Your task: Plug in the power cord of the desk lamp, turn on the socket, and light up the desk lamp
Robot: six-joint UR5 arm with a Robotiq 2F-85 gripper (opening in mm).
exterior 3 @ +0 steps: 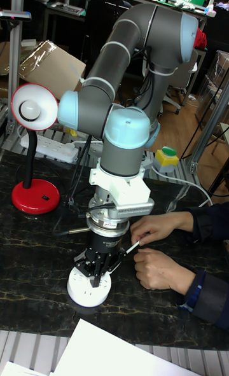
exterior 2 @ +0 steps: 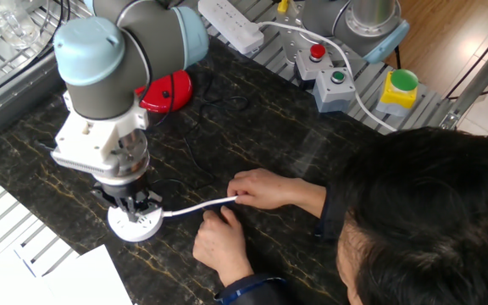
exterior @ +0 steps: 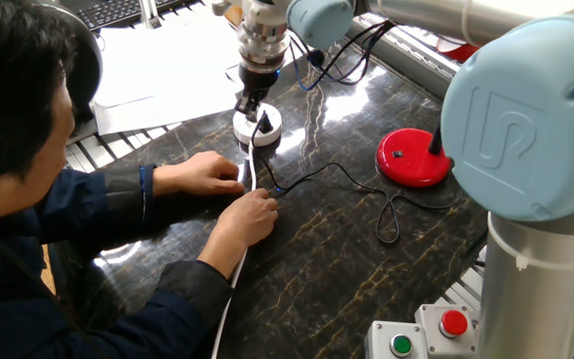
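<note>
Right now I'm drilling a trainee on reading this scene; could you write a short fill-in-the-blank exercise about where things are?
1. The gripper stands right above the round white ____.
2. The person's hands hold the thick ____ cable.
3. The lamp has a round base of the colour ____.
4. The lamp's shade is ____ (lit or unlit).

Missing words: socket; white; red; unlit

Robotics lab: UR5 arm [exterior 3: 137, 64], button boxes [exterior 2: 327, 78] (emergency stop), aluminium framing.
</note>
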